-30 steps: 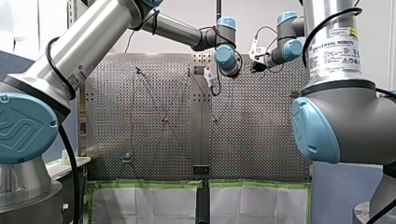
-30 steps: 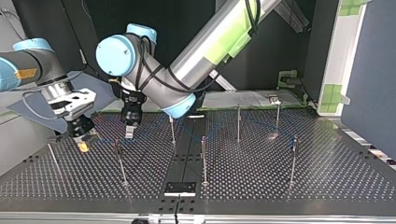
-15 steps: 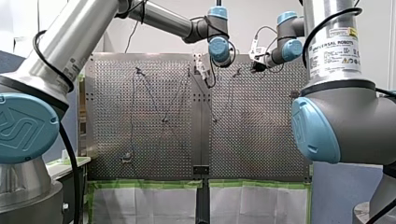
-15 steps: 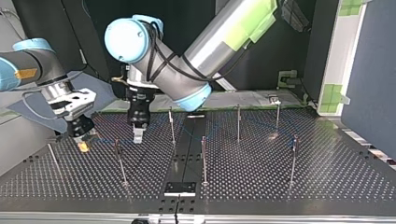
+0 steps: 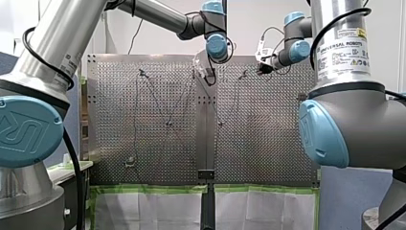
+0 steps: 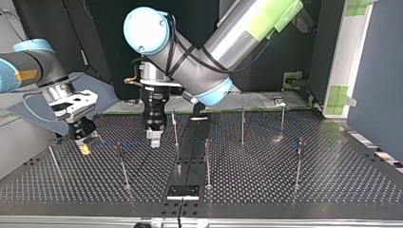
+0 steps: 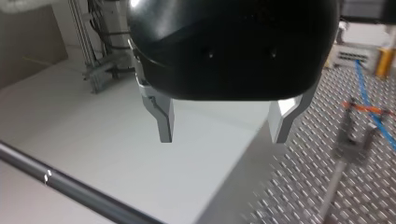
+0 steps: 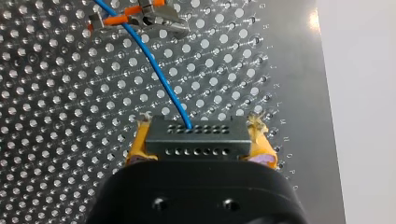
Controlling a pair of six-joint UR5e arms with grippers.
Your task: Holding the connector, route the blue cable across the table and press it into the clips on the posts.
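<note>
One post (image 6: 54, 161) at the top view's far left looks unthreaded. Beside it my right end effector (image 6: 85, 145) pinches the connector (image 8: 196, 136), its blue cable (image 8: 159, 74) already seated in the clip (image 8: 140, 16) ahead. My left end effector (image 6: 154, 139), mid-frame, hangs spread, empty.

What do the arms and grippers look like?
Silver tubes, light-blue joint caps, black cables. My left arm has green tape, my right arm a Universal Robots label. My left gripper: black, metal fingers. My right gripper: black, yellow pads.
</note>
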